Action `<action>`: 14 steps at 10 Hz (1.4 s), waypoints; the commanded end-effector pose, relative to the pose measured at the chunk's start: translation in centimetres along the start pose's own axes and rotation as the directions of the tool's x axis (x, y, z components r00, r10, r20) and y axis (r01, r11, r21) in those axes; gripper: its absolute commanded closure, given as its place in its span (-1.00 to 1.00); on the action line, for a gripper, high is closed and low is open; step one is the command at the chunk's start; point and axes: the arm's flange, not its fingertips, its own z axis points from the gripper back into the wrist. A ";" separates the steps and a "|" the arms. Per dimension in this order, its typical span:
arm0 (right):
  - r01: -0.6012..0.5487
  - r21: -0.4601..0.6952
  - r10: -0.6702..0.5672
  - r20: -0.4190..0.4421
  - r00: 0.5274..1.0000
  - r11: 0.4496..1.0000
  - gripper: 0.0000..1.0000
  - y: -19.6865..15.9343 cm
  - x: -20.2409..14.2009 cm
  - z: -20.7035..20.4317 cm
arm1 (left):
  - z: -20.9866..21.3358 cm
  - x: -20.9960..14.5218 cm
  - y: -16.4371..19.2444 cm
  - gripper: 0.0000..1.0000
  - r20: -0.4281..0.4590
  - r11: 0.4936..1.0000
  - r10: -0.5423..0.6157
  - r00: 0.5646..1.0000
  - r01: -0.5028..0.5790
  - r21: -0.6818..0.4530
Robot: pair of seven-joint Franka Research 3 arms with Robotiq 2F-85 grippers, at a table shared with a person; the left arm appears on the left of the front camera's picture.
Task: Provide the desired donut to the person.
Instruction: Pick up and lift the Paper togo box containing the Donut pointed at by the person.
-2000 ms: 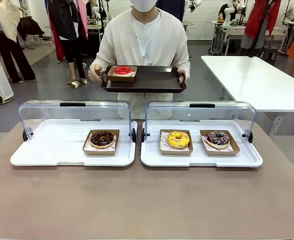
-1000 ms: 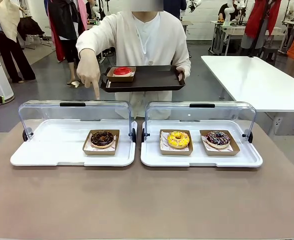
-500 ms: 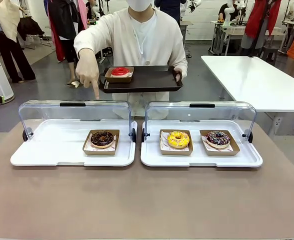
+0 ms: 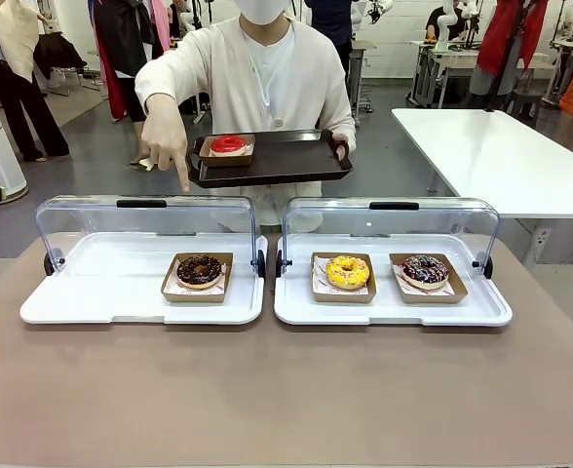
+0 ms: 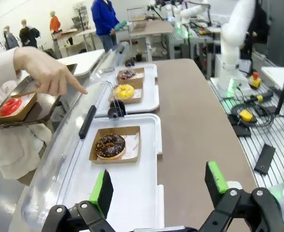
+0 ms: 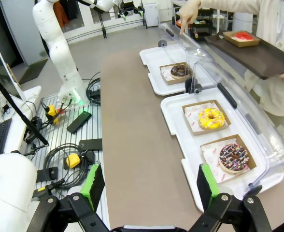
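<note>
**A:** So, front view first: what have you got?

**B:** The person (image 4: 267,78) stands across the table with a dark tray (image 4: 296,156) in one hand. It already carries a red donut (image 4: 228,144). Their other hand (image 4: 165,141) points a finger down over the left case (image 4: 92,304), above the chocolate donut (image 4: 200,270). I'd take that one as the donut wanted. The yellow donut (image 4: 348,271) and the sprinkled donut (image 4: 425,269) sit in the right case.

**A:** And your left wrist view?

**B:** The left gripper (image 5: 157,186) has its jaws wide apart and nothing in them. It hangs well short of the chocolate donut, which lies in its paper tray under the raised lid.

**A:** Right wrist?

**B:** The right gripper (image 6: 149,186) is spread wide too, and empty, short of the right case.

**A:** Progress, then?

**B:** You're barely started. The choice is shown, but the reach, the pickup and the handover are all ahead of you.
</note>
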 end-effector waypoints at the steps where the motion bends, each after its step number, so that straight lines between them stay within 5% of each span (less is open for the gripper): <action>1: -0.005 0.004 0.005 0.010 1.000 1.000 -1.00 0.0 0.1 -0.1 | -0.1 6.1 -1.0 -1.00 -0.213 0.998 -0.033 0.976 0.020 -0.062; 4: -0.005 0.004 0.005 0.010 1.000 1.000 -1.00 0.0 0.1 -0.1 | -2.3 14.6 -0.4 -1.00 -0.450 0.987 -0.049 0.892 -0.027 -0.160; 7: -0.005 0.004 0.005 0.010 1.000 1.000 -1.00 0.0 0.1 -0.1 | -9.5 19.9 1.0 -1.00 -0.720 0.992 -0.039 0.692 -0.058 -0.109; 9: -0.005 0.004 0.005 0.010 1.000 1.000 -1.00 0.0 0.1 -0.1 | -16.0 20.9 2.8 -1.00 -0.822 0.995 -0.037 0.568 -0.052 -0.081; 14: -0.005 0.004 0.005 0.010 1.000 1.000 -1.00 0.0 0.1 -0.1 | -29.3 17.7 5.1 -1.00 -0.904 0.996 -0.084 0.419 0.021 -0.083</action>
